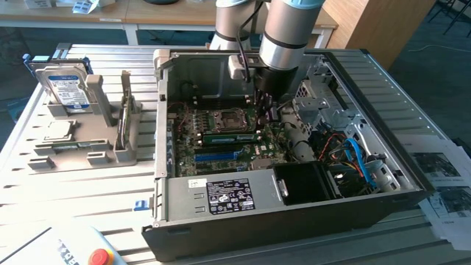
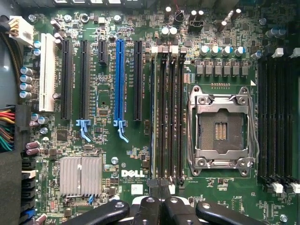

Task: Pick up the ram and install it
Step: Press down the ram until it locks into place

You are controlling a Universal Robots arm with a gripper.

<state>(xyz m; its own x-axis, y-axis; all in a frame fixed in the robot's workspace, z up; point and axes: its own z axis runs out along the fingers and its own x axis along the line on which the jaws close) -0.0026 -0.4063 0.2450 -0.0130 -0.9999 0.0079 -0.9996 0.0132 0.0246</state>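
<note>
Ram [image 1: 228,138], a green stick with a pale label, stands on edge in the bank of black memory slots [image 2: 168,117]. It lies near the middle of the motherboard [image 2: 108,154], between the processor socket [image 2: 220,129] and the long blue slot [image 2: 120,79]. The gripper [image 2: 158,187] hangs over one end of that bank inside the open computer case [image 1: 294,221], with its fingers pressed together and nothing visibly pinched between them. Whether the tips touch the stick's top edge cannot be told.

This looks like the seating stage. A good push would go straight down along the stick's plane, with no sideways lean. It would be applied at each end in turn until the white latches [image 2: 164,48] stand closed, and kept centred on the thin edge so it does not slip onto neighbouring slots.
</note>
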